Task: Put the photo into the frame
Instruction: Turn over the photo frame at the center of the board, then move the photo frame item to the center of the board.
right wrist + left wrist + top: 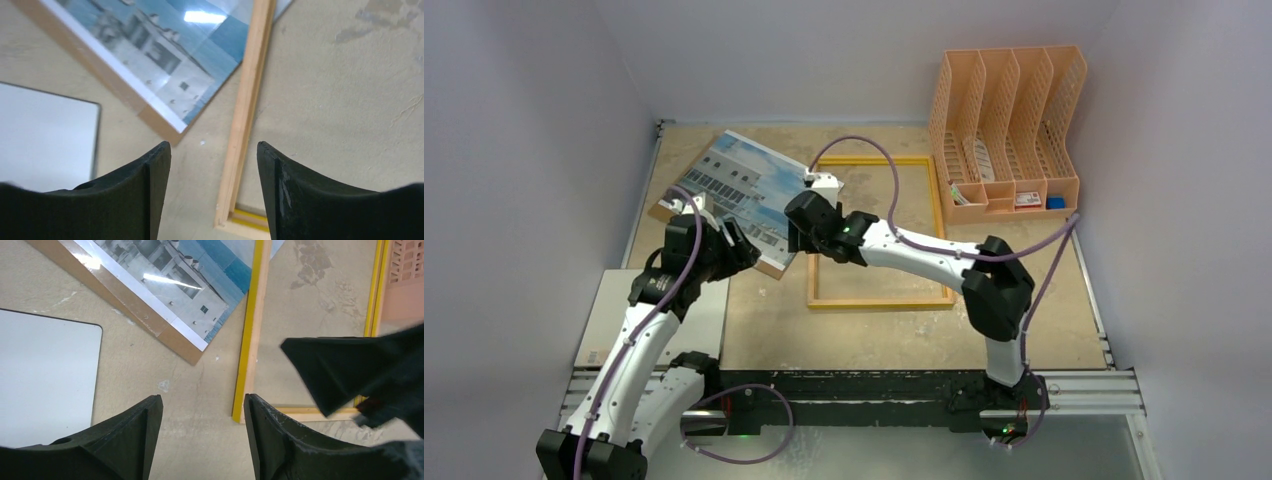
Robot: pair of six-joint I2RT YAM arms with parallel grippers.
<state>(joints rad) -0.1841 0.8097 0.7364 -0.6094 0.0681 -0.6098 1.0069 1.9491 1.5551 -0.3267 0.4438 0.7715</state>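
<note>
Yellow-fronted frame lies flat, its long axis running straight away from both claws.

- Jaws of the right gripper stand apart with nothing between them. It hangs over the frame's left rail, close to the near-left corner, and the rail runs on just ahead of the gap.
- Jaws of the left gripper are also apart and empty. It is over bare table, just left of that same rail.
- The photo is ahead and to the left of each claw. It lies face up on the brown backing board, and both are skewed, their edges diagonal to the rail.
- One photo corner points back toward the claws. The far-right corner reaches the left rail, which seems to cross over it, though I can't be sure.
- A grey-white panel lies left of the left claw, apart from the photo.

My read: the photo has to go rightward and be squared to the rails. Overhead, the left claw looks marginally nearer its near corner. The right claw crowds in from the right.
</note>
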